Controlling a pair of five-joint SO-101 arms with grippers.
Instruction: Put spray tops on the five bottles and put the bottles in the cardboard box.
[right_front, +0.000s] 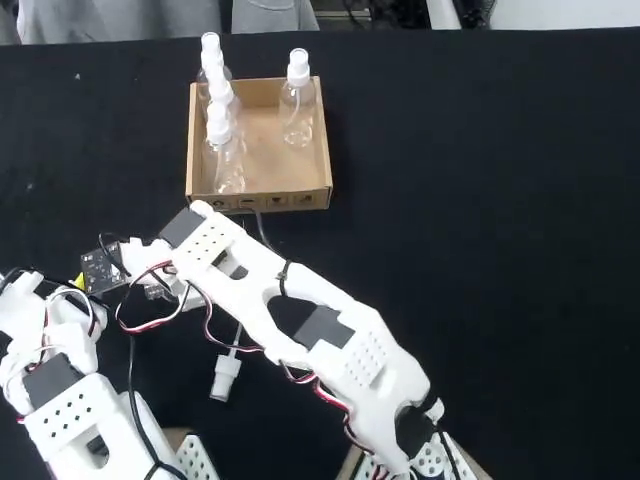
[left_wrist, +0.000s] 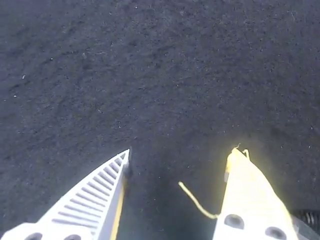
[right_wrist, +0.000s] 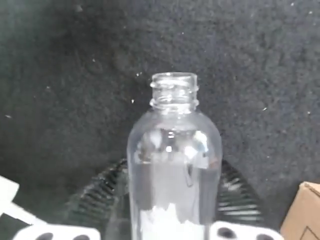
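We saw the right pincer (right_wrist: 172, 167) closing on an open-necked bottle (right_wrist: 172, 125), neck past its tips; left pincer (left_wrist: 181, 150) spread wide, table (left_wrist: 150, 75) seemingly just below.

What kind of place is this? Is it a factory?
More likely a robot lab or hobby workbench than a factory, I think. Two white arms with loose wires sit at a table covered in black cloth, and there is just one cardboard box of bottles.
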